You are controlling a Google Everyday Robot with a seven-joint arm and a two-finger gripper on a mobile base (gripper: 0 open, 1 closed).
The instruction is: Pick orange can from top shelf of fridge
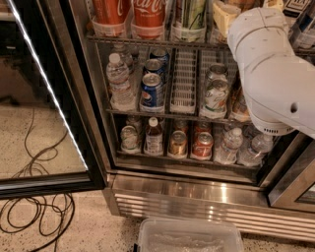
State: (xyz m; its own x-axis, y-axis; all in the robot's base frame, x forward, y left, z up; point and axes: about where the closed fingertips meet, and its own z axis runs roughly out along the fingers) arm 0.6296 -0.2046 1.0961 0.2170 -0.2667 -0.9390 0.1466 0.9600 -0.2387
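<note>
The fridge [197,194] stands open, its black-framed glass door [44,98] swung to the left. The top shelf [147,42] is a grey wire rack with clear cup holders along the upper edge of the view. Only a sliver of the orange can [239,4] shows at the top edge. It sits right of a green-and-white can [189,15]. My gripper [246,7] is up at that spot, around or just before the orange can. The white arm [275,74] covers the right side of the shelves.
Two red Coca-Cola cans [130,12] stand at the top shelf's left. Lower racks hold water bottles [119,81], a Pepsi can [151,91], copper cans [178,143] and a red can [202,146]. A clear plastic bin [189,236] lies on the floor in front, with black cables [34,216] to the left.
</note>
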